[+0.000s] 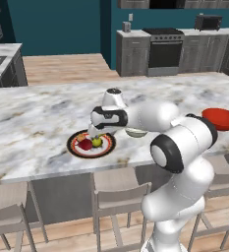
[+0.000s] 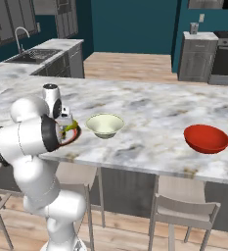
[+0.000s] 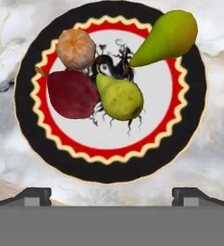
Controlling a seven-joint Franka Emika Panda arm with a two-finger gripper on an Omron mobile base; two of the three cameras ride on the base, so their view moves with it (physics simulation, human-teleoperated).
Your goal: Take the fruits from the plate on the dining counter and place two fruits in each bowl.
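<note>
**A:** Right, the end effector (image 3: 111, 194) is hanging over the plate (image 3: 108, 168), fingers spread wide apart and nothing between them.

**B:** And all four fruits are sitting on that plate. In the hand view I've got the orange one (image 3: 75, 48) up by the rim, touching the dark red one (image 3: 73, 93) just below it.

**A:** The yellow-green pear (image 3: 119, 97) is right beside the red one, near the middle of the plate, lying over those dark marks. The bigger green pear (image 3: 167, 37) lies tilted across the far side, its fat end out over the black rim.

**B:** From the left base view the plate (image 1: 76, 148) sits on the marble table (image 1: 32, 123) near its front edge, with the arm reaching over it.

**A:** The cream bowl (image 2: 104, 125) is just beside the plate on the table, and from here I can't see anything in it. The red bowl (image 2: 206, 138) stands well apart, further along the same table.

**B:** Nothing showing in the red one either. Chairs (image 1: 118, 199) are tucked in under the front edge.
</note>
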